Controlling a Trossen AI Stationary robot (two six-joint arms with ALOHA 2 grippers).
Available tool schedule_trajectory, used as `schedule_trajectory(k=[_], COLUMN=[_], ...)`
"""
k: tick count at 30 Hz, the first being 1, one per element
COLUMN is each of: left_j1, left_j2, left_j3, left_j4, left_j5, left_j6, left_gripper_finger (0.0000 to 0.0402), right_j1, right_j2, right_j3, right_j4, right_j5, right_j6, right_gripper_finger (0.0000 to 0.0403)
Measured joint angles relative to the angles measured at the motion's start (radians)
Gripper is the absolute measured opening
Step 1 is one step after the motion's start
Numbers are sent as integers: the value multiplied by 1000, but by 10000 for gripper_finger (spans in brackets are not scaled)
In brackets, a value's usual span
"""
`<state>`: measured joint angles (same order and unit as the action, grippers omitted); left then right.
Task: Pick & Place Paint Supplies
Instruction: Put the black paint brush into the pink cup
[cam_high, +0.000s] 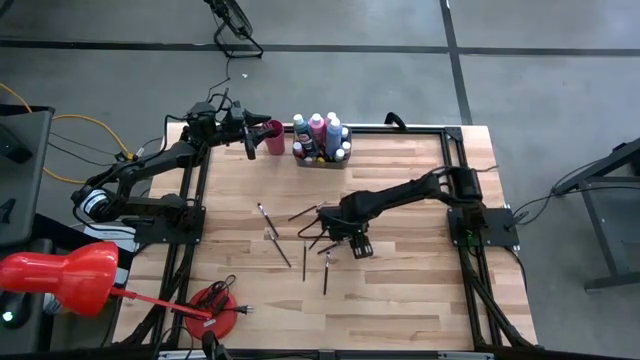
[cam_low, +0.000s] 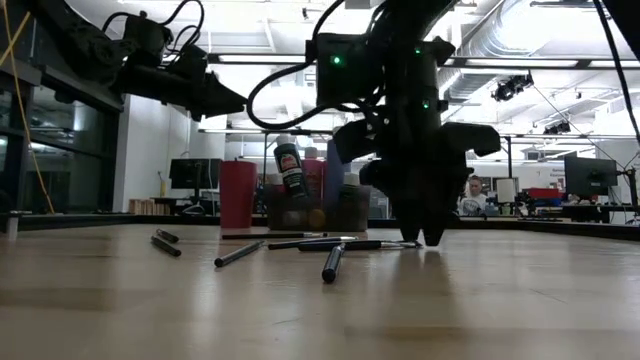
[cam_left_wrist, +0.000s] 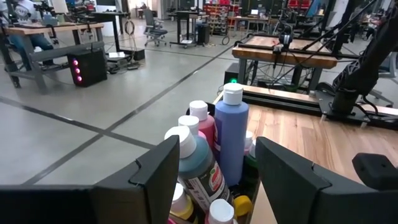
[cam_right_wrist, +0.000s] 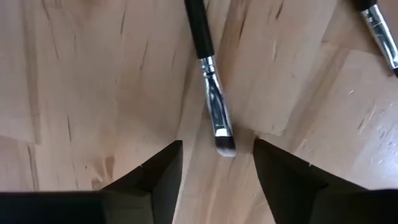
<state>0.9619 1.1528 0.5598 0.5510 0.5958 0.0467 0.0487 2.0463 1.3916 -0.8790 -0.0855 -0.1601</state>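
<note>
Reaching down at frame centre of high view, right gripper (cam_high: 360, 246) sits low over scattered brushes (cam_high: 300, 240) on wooden table (cam_high: 420, 290). Nearest brush (cam_right_wrist: 210, 87) lies flat between its fingers (cam_right_wrist: 155, 177), bristle tip toward camera; jaws apart, nothing held, no contact visible. Brush likely light, stiff, thin, prone to rolling; best pinched mid-handle, clear of ferrule. Bottles (cam_high: 320, 135) stand packed in tray (cam_high: 318, 160), upper centre, beside pink cup (cam_high: 275, 137). Left gripper (cam_high: 250, 130) hovers by cup, jaws apart, empty.

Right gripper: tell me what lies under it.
Under the open right gripper a paintbrush lies flat on the wooden table, its bristle tip between the fingers. The handle's far end runs out of frame.
</note>
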Motion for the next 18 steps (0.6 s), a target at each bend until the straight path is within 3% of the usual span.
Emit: schedule_trajectory(k=[18], left_j1=[0], left_j2=[0], left_j3=[0], left_j4=[-1], left_j5=[-3], left_j6=[0], left_gripper_finger=[207], right_j1=[30], right_j2=[33], right_j3=[1], right_j4=[34], right_j5=[51], right_j6=[35], right_gripper_finger=[34])
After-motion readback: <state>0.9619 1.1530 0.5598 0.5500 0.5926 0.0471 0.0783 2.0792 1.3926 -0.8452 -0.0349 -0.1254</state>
